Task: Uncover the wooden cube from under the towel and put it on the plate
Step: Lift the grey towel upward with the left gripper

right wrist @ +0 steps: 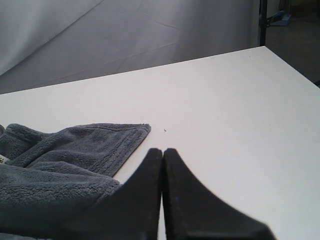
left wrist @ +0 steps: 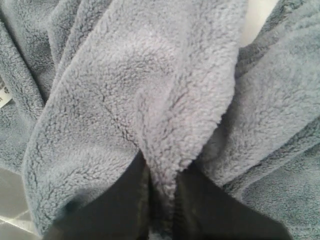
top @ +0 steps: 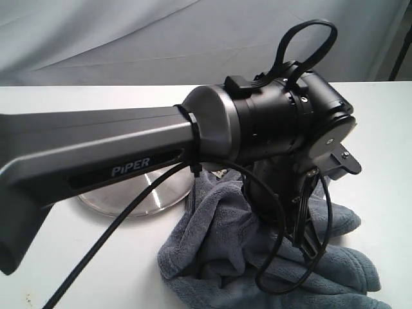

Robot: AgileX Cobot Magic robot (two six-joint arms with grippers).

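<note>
The grey-blue towel (top: 225,251) lies bunched on the white table, just right of the steel plate (top: 145,199), which my left arm (top: 129,148) largely hides. In the left wrist view my left gripper (left wrist: 162,172) is shut on a raised fold of the towel (left wrist: 150,100), with fleece pinched between the two black fingers. My right gripper (right wrist: 162,150) is shut on nothing and hovers well above bare table, beside a flat hemmed corner of the towel (right wrist: 100,142). The wooden cube is hidden.
The towel's small white label (left wrist: 4,95) peeks out at one edge of the left wrist view. The white table (right wrist: 225,110) stretches beyond the right gripper to its far edge, with a grey backdrop cloth (top: 161,38) behind. A black cable (top: 96,251) hangs from the left arm.
</note>
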